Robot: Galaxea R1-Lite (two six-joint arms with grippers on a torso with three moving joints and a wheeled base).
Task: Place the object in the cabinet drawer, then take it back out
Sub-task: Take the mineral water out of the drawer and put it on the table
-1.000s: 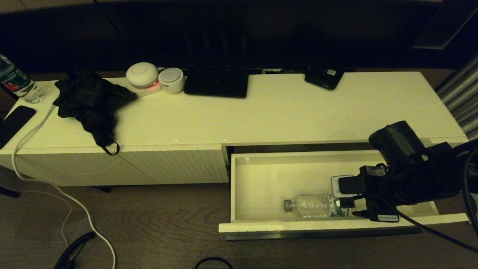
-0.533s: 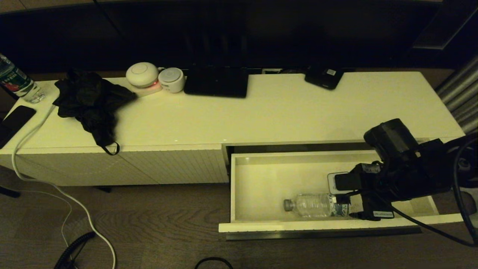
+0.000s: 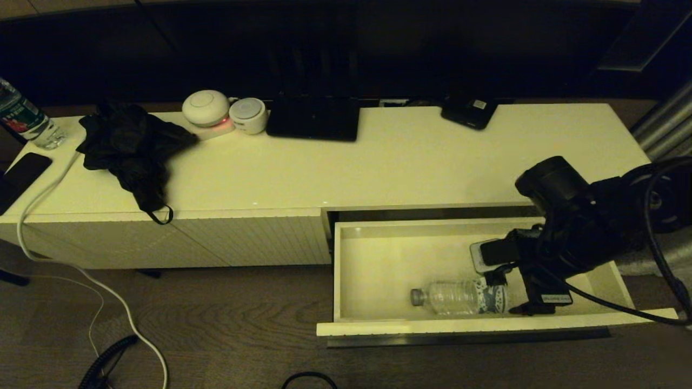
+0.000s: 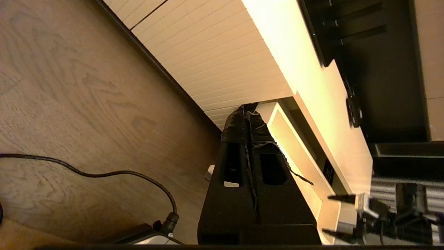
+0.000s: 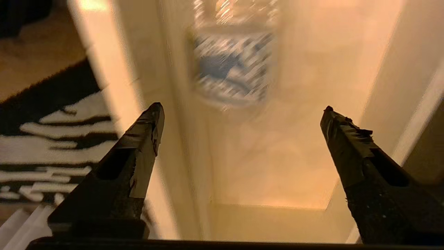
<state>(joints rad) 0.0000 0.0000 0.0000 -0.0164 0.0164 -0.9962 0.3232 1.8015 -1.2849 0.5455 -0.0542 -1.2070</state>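
The small clear bottle with its grey cap and blue-and-white label lies on its side in the open cabinet drawer, close to the front wall, cap pointing left. My right gripper hovers just off the bottle's base end, open and holding nothing. In the right wrist view the right gripper is spread wide over the pale drawer floor, and the bottle's label shows blurred ahead of the tips. My left gripper is shut and empty, parked low over the floor beside the drawer.
On the cabinet top are a black cloth, two white round devices, a dark flat device and a black box. A green-labelled bottle and a phone sit far left. A white cable trails to the floor.
My right gripper has drawn back and up from the bottle's base, leaving more of the label uncovered. The bottle stays lying in the drawer.
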